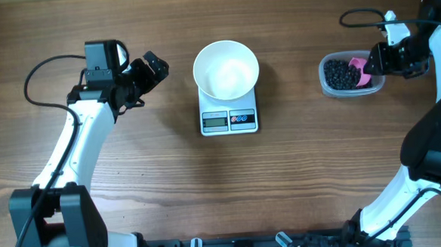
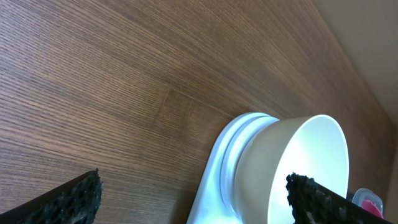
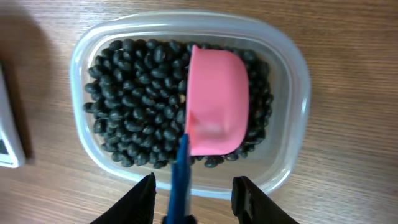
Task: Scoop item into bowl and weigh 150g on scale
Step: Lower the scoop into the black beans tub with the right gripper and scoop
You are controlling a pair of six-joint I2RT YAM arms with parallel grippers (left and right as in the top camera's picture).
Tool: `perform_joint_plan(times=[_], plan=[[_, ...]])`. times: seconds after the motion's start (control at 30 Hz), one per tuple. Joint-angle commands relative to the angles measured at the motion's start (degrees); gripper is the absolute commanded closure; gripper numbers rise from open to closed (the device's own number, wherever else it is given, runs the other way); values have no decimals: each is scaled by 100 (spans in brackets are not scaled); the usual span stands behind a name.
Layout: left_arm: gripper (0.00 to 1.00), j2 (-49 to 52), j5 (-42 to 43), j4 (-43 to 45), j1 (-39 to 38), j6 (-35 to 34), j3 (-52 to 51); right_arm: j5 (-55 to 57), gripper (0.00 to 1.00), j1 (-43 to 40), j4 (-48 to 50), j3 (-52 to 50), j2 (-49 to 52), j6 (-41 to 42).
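Spreading a wood-grain table [image 1: 133,181] beneath two arms at the scooping stage, with no weighing begun

Seating the white bowl [image 1: 226,70] squarely on the kitchen scale [image 1: 229,121] at centre, display facing front, apparently so every addition registers at once; showing that bowl bare inside

Parking the left gripper [image 1: 154,67] near the bowl without touching it, jaws spread wide on nothing, seemingly clear of the pour path yet close enough to steady things

Setting the clear plastic tub [image 3: 298,74] well apart at the right, within the right arm's reach

Resting the pink scoop [image 3: 214,99] on the heap inside that tub

Bracketing its blue handle [image 3: 180,180] with the right gripper [image 3: 196,183], fingers [image 3: 144,202] slack on either side with gaps showing, lined up, by the look of it, for a pinch not yet made

Heaping the black beans [image 3: 130,93] entirely in the tub, none in the bowl
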Motion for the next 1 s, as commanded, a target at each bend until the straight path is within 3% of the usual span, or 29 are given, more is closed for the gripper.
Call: perform_joint_plan(times=[0.0, 0.23, 0.3, 0.53, 0.57, 0.63, 0.67, 0.73, 0.97], plan=[[0, -46, -94, -4, 11, 136, 28, -258, 61, 11, -9, 155, 4, 46], [0, -46, -92, -4, 11, 136, 28, -256, 83, 15, 55, 155, 7, 31], [0, -46, -92, -4, 11, 136, 28, -256, 96, 15, 127, 155, 7, 31], [0, -46, -92, -4, 11, 136, 28, -256, 96, 37, 586, -61, 7, 24], [0, -46, -92, -4, 11, 136, 28, -258, 85, 37, 586, -61, 7, 26], [0, -46, -92, -4, 11, 136, 28, -264, 79, 37, 654, -61, 7, 33], [0, -46, -94, -4, 11, 136, 28, -280, 80, 37, 697, -61, 7, 33], [0, -46, -94, -4, 11, 136, 28, -278, 93, 37, 675, -61, 7, 35], [0, -46, -92, -4, 11, 136, 28, -282, 96, 70, 787, -61, 7, 46]])
